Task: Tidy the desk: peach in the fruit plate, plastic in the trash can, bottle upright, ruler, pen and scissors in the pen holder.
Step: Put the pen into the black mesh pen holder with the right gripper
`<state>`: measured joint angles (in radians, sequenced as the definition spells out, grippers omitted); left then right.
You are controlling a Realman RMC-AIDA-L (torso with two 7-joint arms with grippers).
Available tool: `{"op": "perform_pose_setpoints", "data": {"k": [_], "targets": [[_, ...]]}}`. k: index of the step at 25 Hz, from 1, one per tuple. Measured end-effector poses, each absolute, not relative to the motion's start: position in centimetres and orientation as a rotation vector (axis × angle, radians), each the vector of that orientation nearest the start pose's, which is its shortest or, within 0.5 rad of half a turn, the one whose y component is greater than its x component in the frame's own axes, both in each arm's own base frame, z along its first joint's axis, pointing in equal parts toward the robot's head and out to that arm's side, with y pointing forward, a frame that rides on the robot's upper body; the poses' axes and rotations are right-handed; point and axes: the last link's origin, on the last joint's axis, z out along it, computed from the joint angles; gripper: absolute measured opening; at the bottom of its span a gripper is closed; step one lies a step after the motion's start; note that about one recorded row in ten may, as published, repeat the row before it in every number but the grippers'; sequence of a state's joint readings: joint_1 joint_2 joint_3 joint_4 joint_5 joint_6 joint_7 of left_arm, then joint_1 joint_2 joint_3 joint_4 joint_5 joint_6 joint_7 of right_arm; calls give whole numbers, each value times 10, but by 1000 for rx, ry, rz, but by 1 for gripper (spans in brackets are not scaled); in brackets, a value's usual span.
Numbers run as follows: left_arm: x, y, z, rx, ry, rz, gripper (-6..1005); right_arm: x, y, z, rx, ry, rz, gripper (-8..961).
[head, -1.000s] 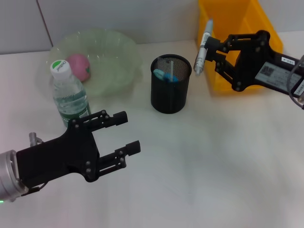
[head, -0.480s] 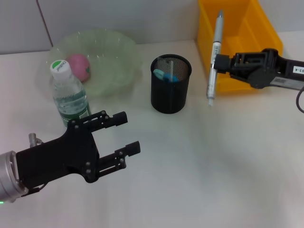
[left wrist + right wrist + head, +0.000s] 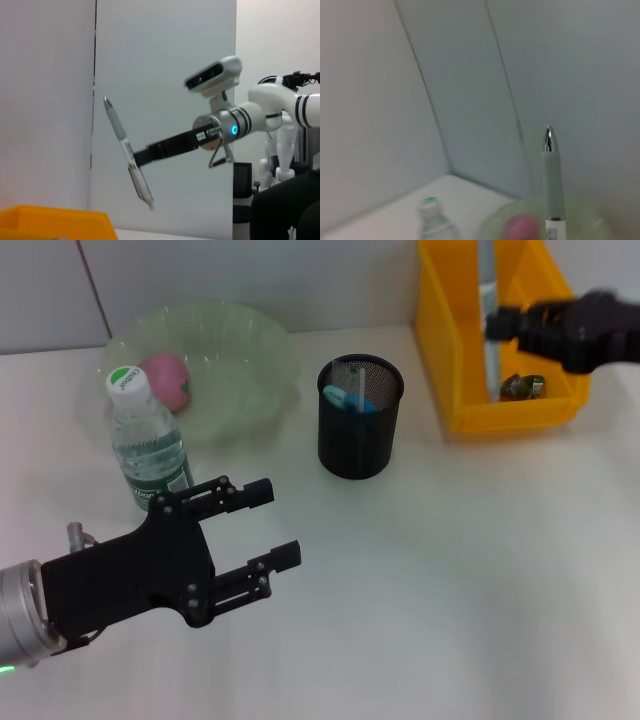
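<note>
1 pen is clenched upright in the right gripper above the yellow bin.

1 peach is seen in 1 green plate. 1 bottle is stood upright just beside that plate. 1 black mesh holder is placed between plate and bin, with blue-handled items inside. 1 crumpled piece of plastic is lodged in the bin. The left gripper is held over the table, fingers released and spread, grasping nothing.
</note>
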<state>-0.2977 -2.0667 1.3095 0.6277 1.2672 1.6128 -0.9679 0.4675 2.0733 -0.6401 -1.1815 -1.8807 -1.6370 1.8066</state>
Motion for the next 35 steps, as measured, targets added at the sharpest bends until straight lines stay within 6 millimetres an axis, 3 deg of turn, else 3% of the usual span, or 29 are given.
{"op": "perform_pose_setpoints", "data": {"k": [8, 15, 21, 22, 29, 35], "targets": [[-238, 261, -34, -2659, -145, -1154, 636, 214, 343, 130, -2378, 29, 550, 129], [-237, 259, -34, -2661, -143, -1166, 636, 202, 336, 120, -2228, -438, 366, 129], [-237, 258, -34, -2664, -136, -1177, 636, 187, 343, 129, -2042, -782, 195, 129], [-237, 257, -33, -2665, -137, -1180, 636, 179, 344, 127, -1982, -910, 137, 129], [-241, 255, -33, -2656, -170, -1184, 636, 152, 362, 106, -1640, -1259, -137, 130], [-244, 255, -35, -2654, -212, -1183, 636, 132, 368, 75, -1421, -1432, -278, 130]]}}
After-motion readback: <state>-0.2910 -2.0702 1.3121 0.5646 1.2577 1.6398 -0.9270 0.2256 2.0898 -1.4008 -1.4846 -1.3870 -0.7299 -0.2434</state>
